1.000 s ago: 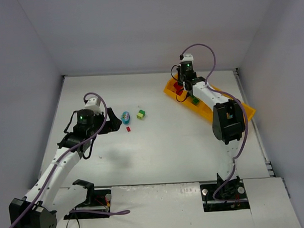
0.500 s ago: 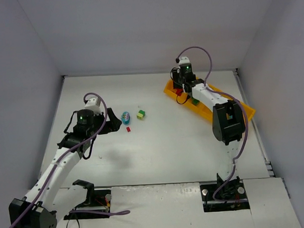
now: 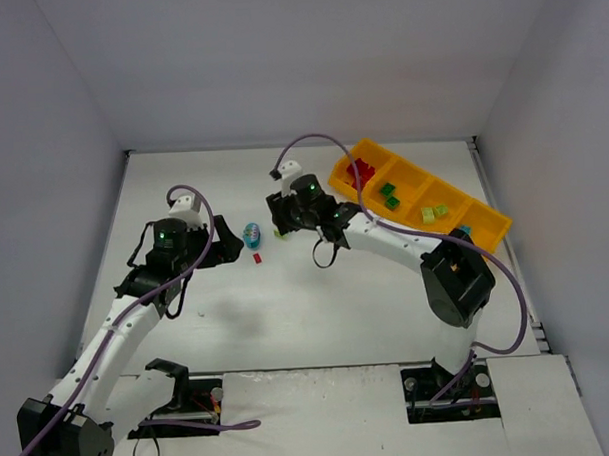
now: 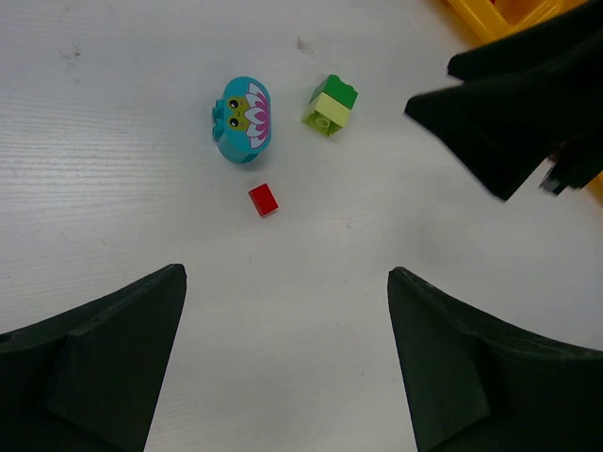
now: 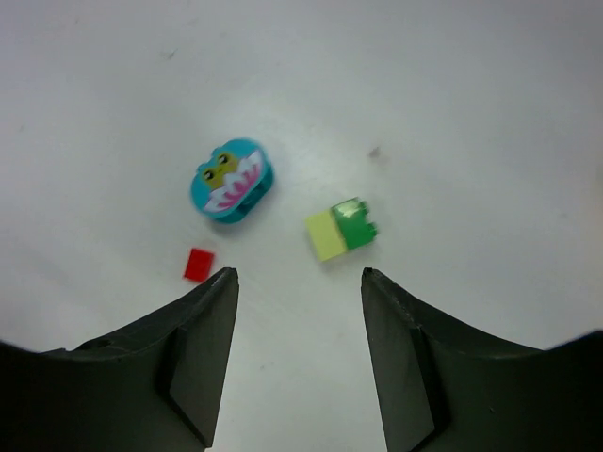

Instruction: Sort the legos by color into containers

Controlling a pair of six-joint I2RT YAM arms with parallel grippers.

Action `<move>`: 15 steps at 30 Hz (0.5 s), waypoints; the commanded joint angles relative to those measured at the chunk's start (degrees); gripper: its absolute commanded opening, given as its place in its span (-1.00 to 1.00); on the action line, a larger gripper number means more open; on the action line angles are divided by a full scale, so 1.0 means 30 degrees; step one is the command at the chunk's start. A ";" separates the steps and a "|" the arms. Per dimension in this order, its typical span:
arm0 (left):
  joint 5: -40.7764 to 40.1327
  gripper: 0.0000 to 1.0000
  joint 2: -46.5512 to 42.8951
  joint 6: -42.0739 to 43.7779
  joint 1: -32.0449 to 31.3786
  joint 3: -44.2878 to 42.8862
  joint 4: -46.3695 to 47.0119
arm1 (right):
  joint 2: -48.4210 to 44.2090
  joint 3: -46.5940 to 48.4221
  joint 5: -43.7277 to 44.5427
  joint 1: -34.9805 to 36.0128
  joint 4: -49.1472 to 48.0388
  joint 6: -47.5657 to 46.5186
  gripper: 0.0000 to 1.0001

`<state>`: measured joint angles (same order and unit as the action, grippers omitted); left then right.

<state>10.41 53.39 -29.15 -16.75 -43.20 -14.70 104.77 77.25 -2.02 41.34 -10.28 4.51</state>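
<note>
Three loose legos lie mid-table. They are a teal rounded piece with a frog face, a tiny red brick, and a green brick joined to a pale yellow-green one. My right gripper hangs open and empty just above the joined brick. My left gripper is open and empty to the left of the teal piece. The containers are one orange-yellow tray at the back right, holding red, green, yellow-green and teal bricks in separate compartments.
The right arm's forearm stretches from its elbow near the tray across to mid-table. Its dark gripper body shows at the upper right of the left wrist view. White walls close off the table at the back and on both sides.
The right arm has swung from the tray's left end over to the loose bricks mid-table, and its jaws have opened. The left arm and the loose bricks have not moved.
</note>
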 commanded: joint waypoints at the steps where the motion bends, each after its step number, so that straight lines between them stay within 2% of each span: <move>1: -0.0131 0.62 -0.0334 -0.0011 0.0135 -0.0424 0.0798 | -0.0618 -0.0729 0.0409 0.1011 -0.1434 0.1861 0.03; 9: -0.0131 0.62 -0.0364 -0.0070 0.0135 -0.0424 0.0769 | 0.1168 -0.0410 0.1727 0.3385 -0.1494 0.3651 -0.02; 15: -0.0219 0.62 -0.0422 -0.0099 0.0106 -0.0453 0.0681 | 0.2838 0.0438 0.2167 0.3767 -0.1172 0.4764 -0.03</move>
<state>10.39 53.34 -29.15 -16.75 -43.20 -14.72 112.31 74.98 1.52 52.47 -11.33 15.66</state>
